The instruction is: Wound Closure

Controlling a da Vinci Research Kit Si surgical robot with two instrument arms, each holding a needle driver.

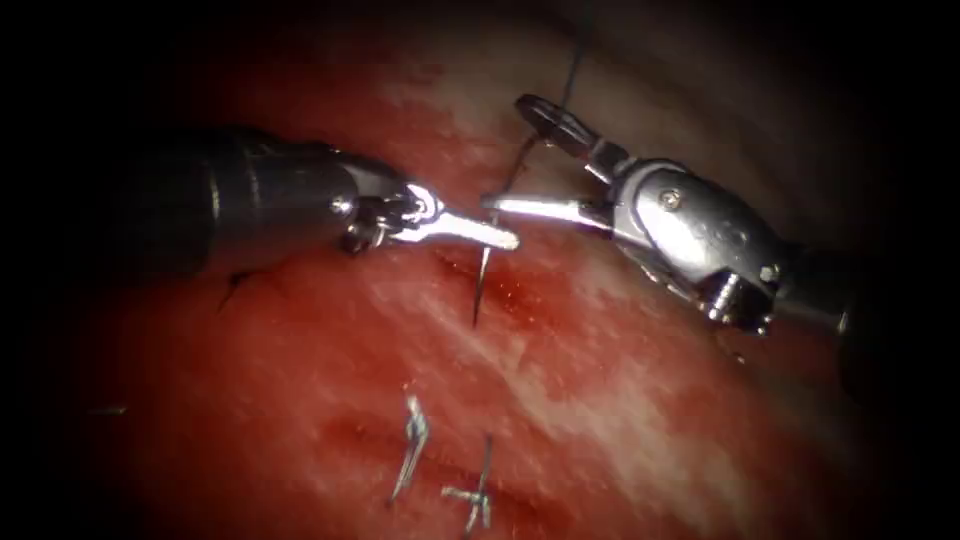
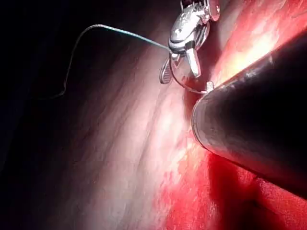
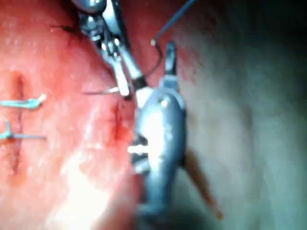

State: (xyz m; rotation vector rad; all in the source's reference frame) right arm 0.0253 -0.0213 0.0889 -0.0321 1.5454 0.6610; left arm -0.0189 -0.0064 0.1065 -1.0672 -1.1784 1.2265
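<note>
Two polished steel needle drivers on dark cylindrical shafts — the left tool (image 1: 480, 232) slim, with a small pivot pin. The right tool (image 1: 530, 160) carries a rounded silver wrist housing — one screw head glinting.

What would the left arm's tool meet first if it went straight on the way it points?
Probably the right tool's open lower jaw, close ahead, though depth is unclear. The left tool looks shut on the needle near mid-curve; the right tool holds nothing. The needle seems free of the tissue.
</note>
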